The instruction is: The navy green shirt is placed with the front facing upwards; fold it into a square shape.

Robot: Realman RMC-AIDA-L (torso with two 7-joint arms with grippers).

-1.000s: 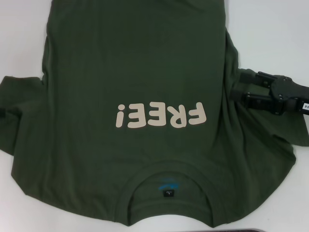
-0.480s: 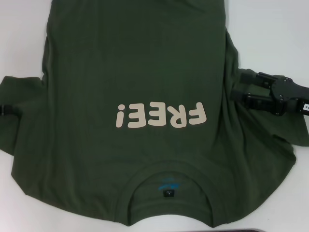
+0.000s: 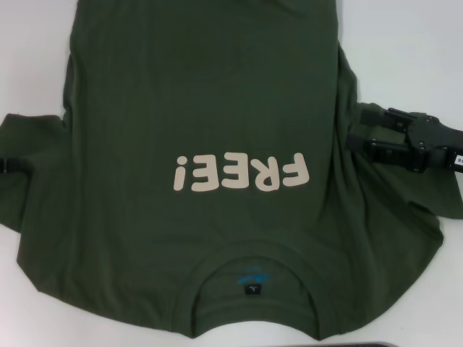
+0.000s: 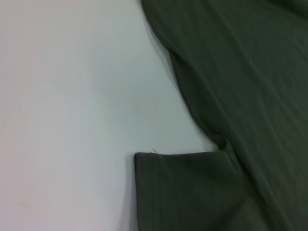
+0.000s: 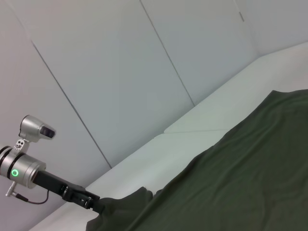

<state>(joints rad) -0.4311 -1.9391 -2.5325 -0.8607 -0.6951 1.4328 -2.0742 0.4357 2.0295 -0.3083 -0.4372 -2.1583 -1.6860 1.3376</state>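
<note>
My left gripper is the only thing that has moved: a second ago there was just a faint dark hint of it at the left edge of the head view, and now its black fingertips poke in over the outer edge of the left sleeve of the navy green shirt. Most of that creep came in the first half second, and since then I see barely any further shift. I can't tell from here whether those fingers are parted or pinched. The sleeve edge under them looks the same shape as before, no lift that I can make out.
</note>
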